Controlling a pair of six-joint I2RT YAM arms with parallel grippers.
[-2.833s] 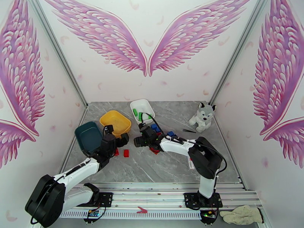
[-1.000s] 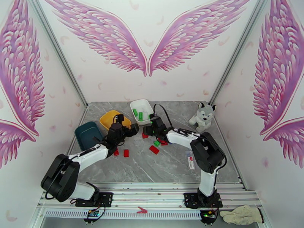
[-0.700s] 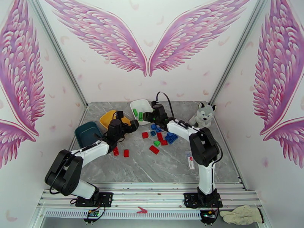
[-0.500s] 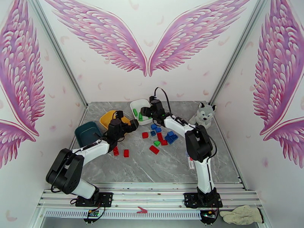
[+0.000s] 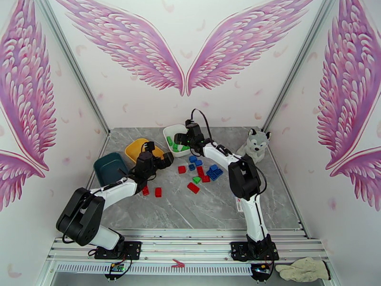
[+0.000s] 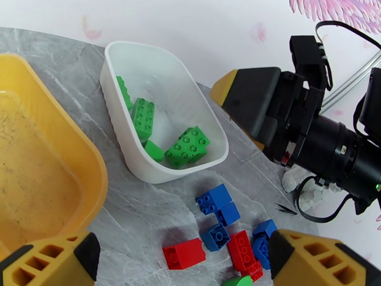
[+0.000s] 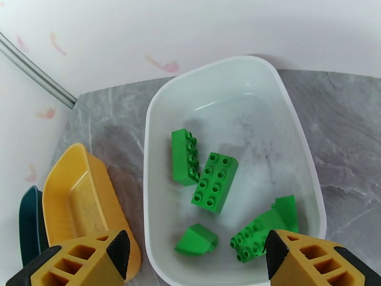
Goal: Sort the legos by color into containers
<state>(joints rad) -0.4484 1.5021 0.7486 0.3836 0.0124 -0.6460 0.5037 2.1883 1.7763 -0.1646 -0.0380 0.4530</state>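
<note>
Hanging over the white dish (image 7: 305, 153), the right gripper (image 7: 195, 256) has its fingers wide apart and holds nothing.
Green legos (image 7: 214, 182) lie inside that dish. From the top, red and blue legos (image 5: 214, 172) sit on the table (image 5: 190, 215) at the dish's 5 o'clock. The left gripper (image 6: 183, 258) is spread wide too, with nothing in it.

Bright, even light around me; soft shadows under the legos (image 6: 183, 252), faint glare inside the white dish (image 7: 247, 120).

top: high, behind, looking down on table (image 5: 200, 210) | left wrist: low, near, facing far wall (image 6: 190, 20) | right wrist: close above white dish (image 7: 247, 115) | all 3 share that dish
</note>
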